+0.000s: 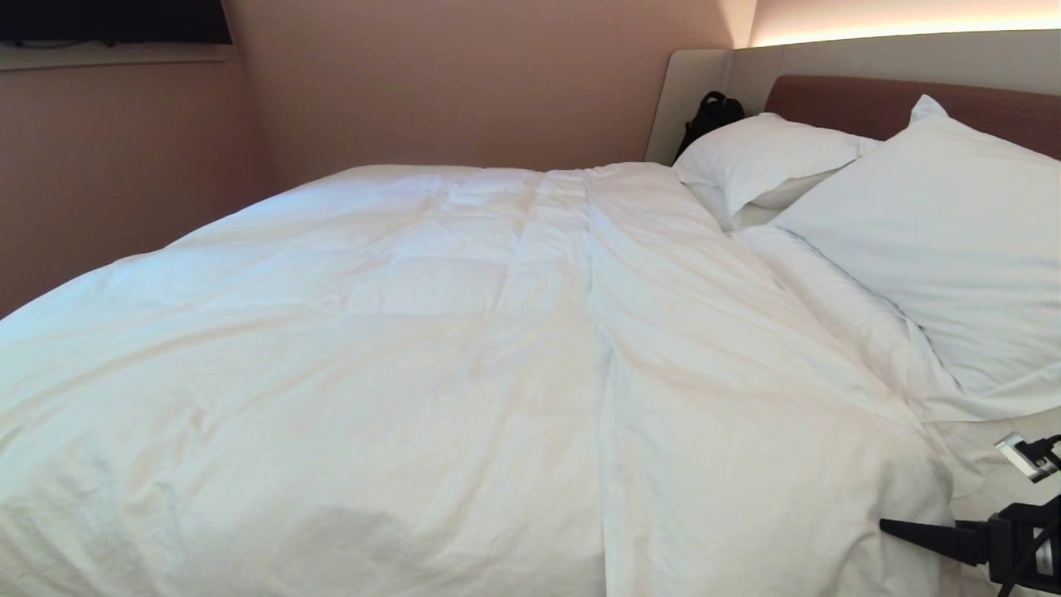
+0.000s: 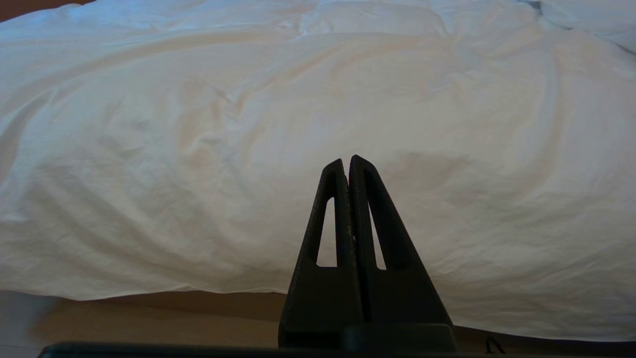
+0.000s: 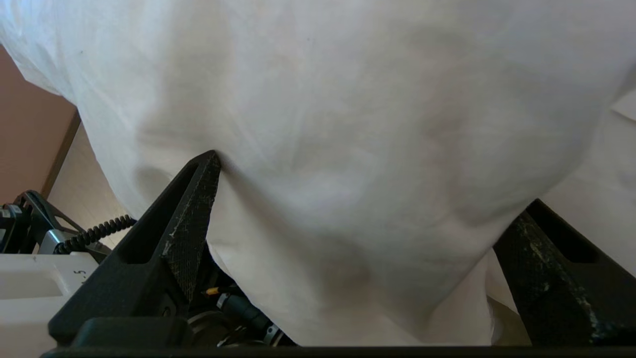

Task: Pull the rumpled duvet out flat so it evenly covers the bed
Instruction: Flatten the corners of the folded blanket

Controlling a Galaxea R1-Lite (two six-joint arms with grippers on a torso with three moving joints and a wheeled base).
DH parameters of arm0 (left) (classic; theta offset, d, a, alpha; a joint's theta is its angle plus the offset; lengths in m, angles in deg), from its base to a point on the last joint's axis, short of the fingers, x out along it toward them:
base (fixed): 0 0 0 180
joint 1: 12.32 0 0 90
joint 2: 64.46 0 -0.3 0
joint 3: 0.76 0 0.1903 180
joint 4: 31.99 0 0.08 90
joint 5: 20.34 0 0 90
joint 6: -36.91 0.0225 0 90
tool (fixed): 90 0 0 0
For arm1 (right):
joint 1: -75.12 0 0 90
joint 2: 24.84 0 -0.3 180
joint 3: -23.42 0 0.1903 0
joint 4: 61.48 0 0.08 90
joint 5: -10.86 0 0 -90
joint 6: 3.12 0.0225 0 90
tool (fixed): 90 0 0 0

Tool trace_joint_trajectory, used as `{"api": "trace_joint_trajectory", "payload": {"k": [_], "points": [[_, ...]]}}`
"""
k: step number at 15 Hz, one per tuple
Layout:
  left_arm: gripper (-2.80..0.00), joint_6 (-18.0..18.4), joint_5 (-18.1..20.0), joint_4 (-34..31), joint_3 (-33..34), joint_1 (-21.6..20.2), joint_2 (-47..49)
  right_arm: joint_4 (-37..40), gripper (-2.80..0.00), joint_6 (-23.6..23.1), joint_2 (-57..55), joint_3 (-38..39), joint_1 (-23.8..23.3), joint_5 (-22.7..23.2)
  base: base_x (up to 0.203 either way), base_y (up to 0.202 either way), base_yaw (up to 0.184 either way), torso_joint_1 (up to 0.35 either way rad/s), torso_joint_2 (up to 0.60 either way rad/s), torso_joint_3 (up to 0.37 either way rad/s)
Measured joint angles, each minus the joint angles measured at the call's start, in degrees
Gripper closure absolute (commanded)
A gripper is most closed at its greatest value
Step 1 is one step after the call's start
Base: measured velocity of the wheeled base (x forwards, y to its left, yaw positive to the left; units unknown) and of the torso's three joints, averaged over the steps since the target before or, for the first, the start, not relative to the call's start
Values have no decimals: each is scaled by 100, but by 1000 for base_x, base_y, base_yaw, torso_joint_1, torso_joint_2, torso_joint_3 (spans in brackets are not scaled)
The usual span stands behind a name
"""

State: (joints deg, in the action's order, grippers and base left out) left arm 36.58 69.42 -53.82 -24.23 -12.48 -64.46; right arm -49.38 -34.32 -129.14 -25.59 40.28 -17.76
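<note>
At the bed's (image 1: pixel 713 70) near corner, the right gripper (image 3: pixel 367 199) is spreading its fingers wide around a duvet (image 1: pixel 414 332) fold, likely readying a pull; the left gripper (image 2: pixel 348 164) is hanging pinched, empty.

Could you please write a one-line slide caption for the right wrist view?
Right gripper open wide, a fold of the white duvet bulging between its fingers.

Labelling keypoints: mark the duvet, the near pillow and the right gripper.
duvet (image 1: pixel 398 332): head view, on its broad wrinkled top.
near pillow (image 1: pixel 937 240): head view, middle of its face.
right gripper (image 3: pixel 367 199): right wrist view, midway between the open fingertips, duvet cloth between them.
</note>
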Motion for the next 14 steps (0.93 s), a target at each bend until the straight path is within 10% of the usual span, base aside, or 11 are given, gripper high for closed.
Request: {"api": "trace_joint_trajectory", "payload": {"k": [3, 4, 14], "points": [[0, 1, 0, 0, 0, 0, 0, 1, -280, 9, -37, 5, 72, 5, 0, 0, 0, 0, 0, 0], [0, 2, 0, 2, 0, 0, 0, 3, 0, 11, -46, 2, 76, 5, 0, 0, 0, 0, 0, 0], [0, 2, 2, 0, 0, 0, 0, 24, 0, 47, -13, 82, 70, 2, 0, 0, 0, 0, 0, 0]]}}
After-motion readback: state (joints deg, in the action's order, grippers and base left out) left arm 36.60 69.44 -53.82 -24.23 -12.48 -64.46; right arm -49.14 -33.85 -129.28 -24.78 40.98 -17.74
